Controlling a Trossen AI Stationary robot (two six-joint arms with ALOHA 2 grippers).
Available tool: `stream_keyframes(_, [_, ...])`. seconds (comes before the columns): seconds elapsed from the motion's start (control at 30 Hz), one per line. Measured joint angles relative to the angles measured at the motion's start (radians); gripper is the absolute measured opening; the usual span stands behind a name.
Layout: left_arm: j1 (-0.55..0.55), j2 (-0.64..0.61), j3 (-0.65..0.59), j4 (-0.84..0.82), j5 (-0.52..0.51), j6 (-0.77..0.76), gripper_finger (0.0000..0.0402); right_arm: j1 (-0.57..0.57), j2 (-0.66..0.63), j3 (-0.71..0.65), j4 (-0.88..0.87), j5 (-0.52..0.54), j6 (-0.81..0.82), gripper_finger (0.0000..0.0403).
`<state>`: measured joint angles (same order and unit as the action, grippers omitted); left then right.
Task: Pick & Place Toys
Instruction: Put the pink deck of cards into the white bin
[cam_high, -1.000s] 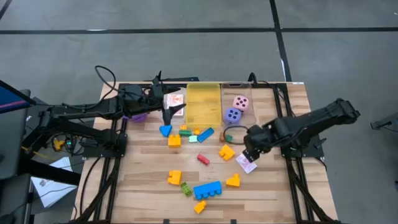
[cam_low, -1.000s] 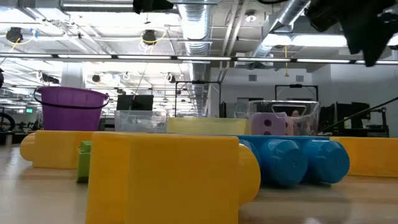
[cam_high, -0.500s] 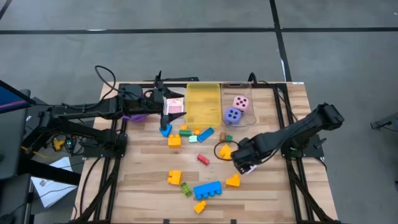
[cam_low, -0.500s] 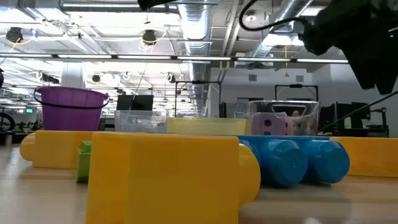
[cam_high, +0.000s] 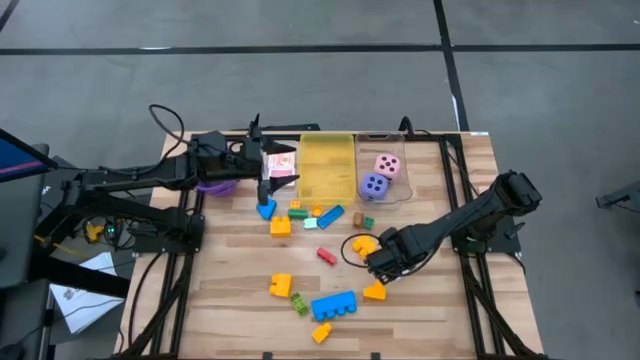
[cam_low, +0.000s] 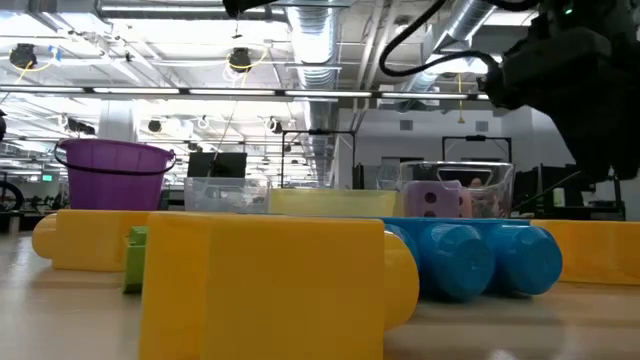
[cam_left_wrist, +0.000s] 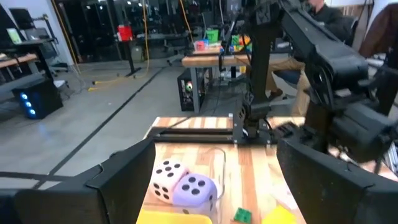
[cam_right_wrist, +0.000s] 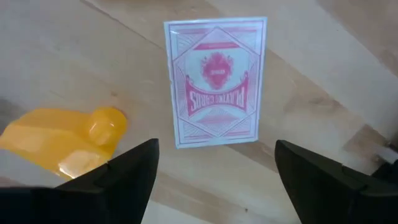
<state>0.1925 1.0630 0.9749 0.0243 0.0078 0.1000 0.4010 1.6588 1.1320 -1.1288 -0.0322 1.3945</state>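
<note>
A red-and-white playing card deck (cam_right_wrist: 216, 81) lies flat on the wooden table, and my right gripper (cam_right_wrist: 214, 163) hangs open just above it, pointing down, with a finger on either side of its near end. A yellow block (cam_right_wrist: 62, 140) lies beside the deck. In the high view my right gripper (cam_high: 385, 262) covers the deck. My left gripper (cam_high: 265, 172) stands open and level at the far left, with nothing between its fingers (cam_left_wrist: 118, 180). Another card deck (cam_high: 281, 163) shows beside it. Pink and purple dice (cam_high: 380, 175) sit in a clear bin.
Yellow, blue, orange, green and red blocks (cam_high: 333, 304) are strewn over the table's middle and near part. A yellow bin (cam_high: 327, 165) stands at the far edge between clear bins. A purple bowl (cam_high: 218, 187) sits under the left arm. A dark cable loop (cam_high: 352, 243) hangs by my right gripper.
My right gripper has come down and toward the table's near-left, from beside the card deck to right over it, and now hides it in the high view.
</note>
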Motion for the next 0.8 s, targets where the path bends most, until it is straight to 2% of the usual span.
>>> stream_keyframes(0.13, [0.006,0.0,0.0,0.028,0.001,-0.002,0.0332,-0.009,-0.002,0.0,-0.038,0.003,0.095,0.0333])
stream_keyframes(0.37, [0.021,0.0,0.0,0.03,0.001,-0.03,0.0332,-0.023,-0.002,0.0,-0.093,0.006,0.011,0.0393])
stream_keyframes(0.57, [0.021,0.0,0.0,0.028,0.001,-0.051,0.0332,-0.022,-0.002,0.0,-0.091,0.011,-0.046,0.0397])
stream_keyframes(0.8, [0.021,0.0,0.0,0.028,0.001,-0.071,0.0332,-0.031,-0.002,0.0,-0.027,0.04,-0.043,0.0397])
